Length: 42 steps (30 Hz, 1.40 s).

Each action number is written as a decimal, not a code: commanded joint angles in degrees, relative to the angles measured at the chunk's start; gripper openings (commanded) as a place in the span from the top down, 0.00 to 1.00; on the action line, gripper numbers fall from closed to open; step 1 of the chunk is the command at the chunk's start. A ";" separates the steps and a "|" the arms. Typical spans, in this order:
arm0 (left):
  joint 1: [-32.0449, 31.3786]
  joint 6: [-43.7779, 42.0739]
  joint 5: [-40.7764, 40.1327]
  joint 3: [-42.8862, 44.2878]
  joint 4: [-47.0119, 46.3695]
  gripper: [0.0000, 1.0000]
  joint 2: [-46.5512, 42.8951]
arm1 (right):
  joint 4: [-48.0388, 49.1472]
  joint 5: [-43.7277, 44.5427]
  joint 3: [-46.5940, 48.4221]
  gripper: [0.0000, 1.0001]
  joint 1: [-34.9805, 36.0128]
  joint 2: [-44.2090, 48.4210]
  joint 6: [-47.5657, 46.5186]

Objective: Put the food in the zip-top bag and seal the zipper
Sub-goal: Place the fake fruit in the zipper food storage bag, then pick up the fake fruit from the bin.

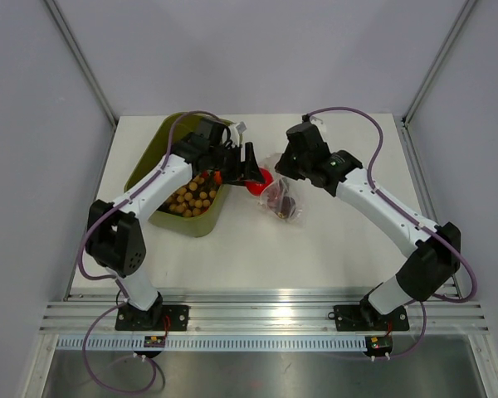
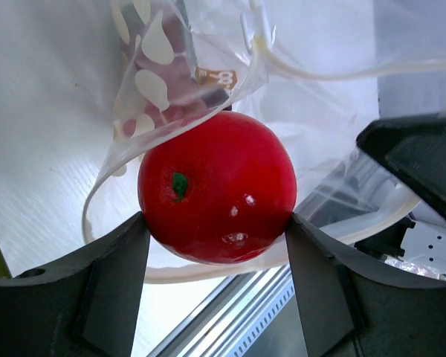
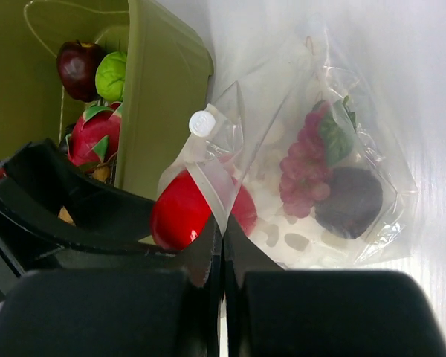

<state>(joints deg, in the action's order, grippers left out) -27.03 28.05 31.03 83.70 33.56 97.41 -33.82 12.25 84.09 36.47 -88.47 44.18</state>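
My left gripper (image 2: 217,245) is shut on a glossy red toy tomato (image 2: 217,186) and holds it at the open mouth of the clear zip-top bag (image 2: 171,74). My right gripper (image 3: 223,236) is shut on the bag's zipper strip (image 3: 214,190) and holds the mouth up. Inside the bag (image 3: 334,186) lie purple toy grapes (image 3: 306,160) and a dark purple fruit (image 3: 349,201). In the top view the tomato (image 1: 257,182) sits between the left gripper (image 1: 251,168) and the bag (image 1: 284,201), with the right gripper (image 1: 275,165) above.
The olive-green tub (image 1: 153,157) stands at the left, holding tan round pieces (image 1: 192,197). In the right wrist view the tub (image 3: 163,97) holds a dark red apple (image 3: 78,67), a green fruit (image 3: 111,74) and a red strawberry-like piece (image 3: 93,137).
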 commanded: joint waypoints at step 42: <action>14.19 -12.40 -48.60 31.69 18.21 0.16 15.07 | 5.17 -1.88 -3.41 1.00 -0.17 5.41 -0.68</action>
<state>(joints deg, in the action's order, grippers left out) -12.73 17.50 -8.34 111.11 53.43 108.51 -31.27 10.81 79.31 36.47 -83.88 43.90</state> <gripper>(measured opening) 0.838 0.012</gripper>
